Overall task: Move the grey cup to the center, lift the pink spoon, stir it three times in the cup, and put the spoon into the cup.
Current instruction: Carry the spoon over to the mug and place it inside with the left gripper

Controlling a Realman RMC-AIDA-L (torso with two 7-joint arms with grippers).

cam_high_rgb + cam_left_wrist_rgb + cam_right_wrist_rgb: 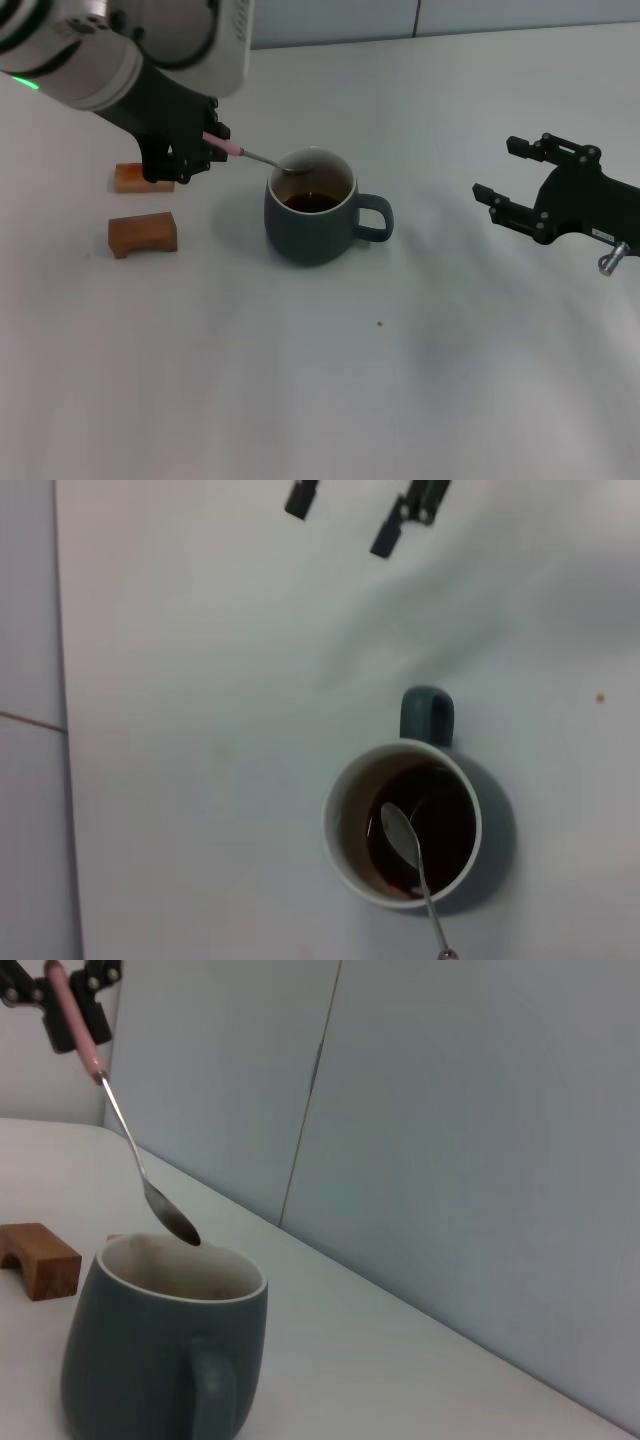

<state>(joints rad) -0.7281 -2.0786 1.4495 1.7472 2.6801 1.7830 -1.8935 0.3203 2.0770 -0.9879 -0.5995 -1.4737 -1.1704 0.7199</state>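
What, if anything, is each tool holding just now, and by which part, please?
The left tool grips the pink spoon by its handle end; the right tool holds nothing.

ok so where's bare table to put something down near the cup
Bare table lies in front of the grey cup, and between its handle and the parked right gripper. It is crowded on the cup's left: two wooden blocks and the left gripper holding the pink spoon.

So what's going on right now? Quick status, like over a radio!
Left gripper shut on pink spoon, bowl just above grey cup rim, not in the liquid. Right gripper open, idle to the cup's right. Wooden blocks off to the left, not in the way.
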